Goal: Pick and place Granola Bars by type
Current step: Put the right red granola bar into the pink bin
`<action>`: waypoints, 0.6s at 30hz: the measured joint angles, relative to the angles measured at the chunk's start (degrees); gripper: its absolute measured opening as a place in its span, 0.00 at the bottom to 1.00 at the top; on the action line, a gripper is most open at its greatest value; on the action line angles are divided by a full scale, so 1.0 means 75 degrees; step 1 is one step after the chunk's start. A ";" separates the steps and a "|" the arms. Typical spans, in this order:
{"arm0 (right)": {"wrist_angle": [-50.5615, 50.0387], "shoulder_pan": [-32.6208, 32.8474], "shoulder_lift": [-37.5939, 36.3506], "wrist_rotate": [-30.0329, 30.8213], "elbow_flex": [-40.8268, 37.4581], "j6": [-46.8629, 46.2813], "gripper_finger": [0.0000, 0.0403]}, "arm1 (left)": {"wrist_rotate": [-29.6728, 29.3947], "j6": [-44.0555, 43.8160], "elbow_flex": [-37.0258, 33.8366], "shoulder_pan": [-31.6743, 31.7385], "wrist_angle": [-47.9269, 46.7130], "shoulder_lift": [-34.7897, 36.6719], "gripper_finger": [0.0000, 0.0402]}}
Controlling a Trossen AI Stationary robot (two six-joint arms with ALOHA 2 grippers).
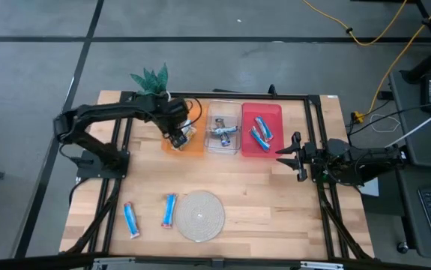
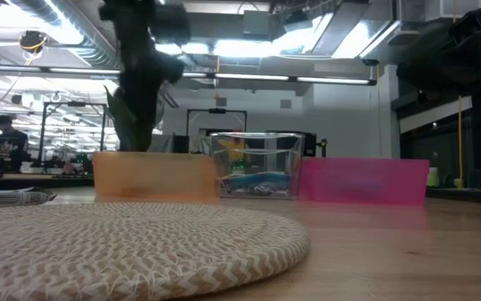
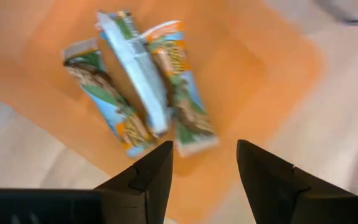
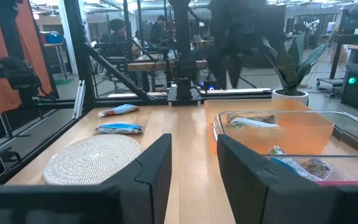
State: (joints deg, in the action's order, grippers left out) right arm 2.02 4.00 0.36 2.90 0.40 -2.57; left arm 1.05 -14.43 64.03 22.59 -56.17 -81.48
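Bars (image 3: 142,93): three green-tan foil wrappers in orange bin (image 3: 253,68) | left claw (image 3: 203,163) spread

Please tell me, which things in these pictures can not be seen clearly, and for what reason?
- Orange bin, low view: its cloudy wall hides the bars inside.
- Red bin, low view: contents hidden the same way.
- Two loose bars: the left edge cuts them off in the low view.
- Bars in the clear bin, high view: too small to tell type.
- Left gripper, low view: only a dark blur.
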 joint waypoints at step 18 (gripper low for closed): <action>0.0000 -0.0001 0.0000 0.0000 0.0000 0.0002 0.33 | 0.0489 -0.2929 0.0000 -0.3330 -0.0401 0.2584 0.43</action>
State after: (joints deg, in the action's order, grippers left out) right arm 2.02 3.99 0.36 2.90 0.40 -2.55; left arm 4.72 -36.40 64.03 -2.39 -59.18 -62.10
